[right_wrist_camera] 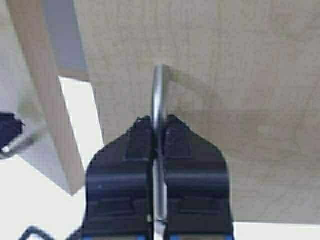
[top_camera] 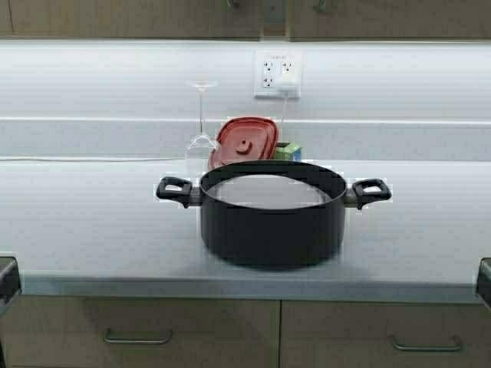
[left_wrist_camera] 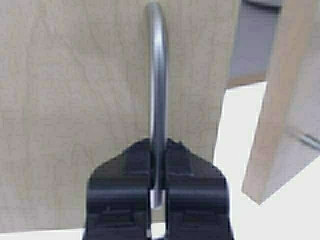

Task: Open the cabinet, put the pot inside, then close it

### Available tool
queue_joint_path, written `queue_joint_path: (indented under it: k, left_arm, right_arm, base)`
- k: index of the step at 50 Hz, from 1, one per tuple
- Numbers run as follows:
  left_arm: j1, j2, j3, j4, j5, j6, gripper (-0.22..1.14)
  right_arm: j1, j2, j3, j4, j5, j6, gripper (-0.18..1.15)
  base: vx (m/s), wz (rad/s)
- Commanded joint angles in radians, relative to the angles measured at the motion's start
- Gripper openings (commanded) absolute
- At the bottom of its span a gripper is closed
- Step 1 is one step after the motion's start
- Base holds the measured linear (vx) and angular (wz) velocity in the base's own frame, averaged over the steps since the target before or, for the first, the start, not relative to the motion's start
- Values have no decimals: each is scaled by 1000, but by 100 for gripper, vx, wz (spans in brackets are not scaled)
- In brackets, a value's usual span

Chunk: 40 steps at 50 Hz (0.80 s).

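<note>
Grippers clamped, left gripper (left_wrist_camera: 158, 165) and right gripper (right_wrist_camera: 159, 145), each on cabinet (left_wrist_camera: 75, 100) door handle; doors part open. Pot (top_camera: 272, 218) on worktop near front edge, not yet stowed.

Far back on your pale countertop (top_camera: 84, 222), a red plastic lid (top_camera: 244, 142) leans against the wall. Just left of it stands an upturned wine glass (top_camera: 201, 126), just right a small green box (top_camera: 289, 151). Above them, a wall outlet (top_camera: 277, 74) holds a white plug (top_camera: 287, 86). Near you, floor-standing drawers (top_camera: 138, 333) carry metal handles.
</note>
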Motion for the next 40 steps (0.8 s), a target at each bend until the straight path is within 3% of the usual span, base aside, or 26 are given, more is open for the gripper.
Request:
queue_joint_path:
  k: [1, 19, 40]
  left_arm:
    - [54, -160, 32, -2, 63, -8, 2]
    - [161, -388, 186, 2, 210, 43, 2]
    - [258, -497, 250, 6, 293, 57, 2]
  right_arm:
    - [-14, -94, 26, -11, 60, -2, 6]
    - [-135, -267, 163, -12, 149, 0, 6]
    - [-258, -308, 176, -57, 270, 0, 6]
  base:
    - [0, 0]
    - [-1, 0]
    - [-9, -1]
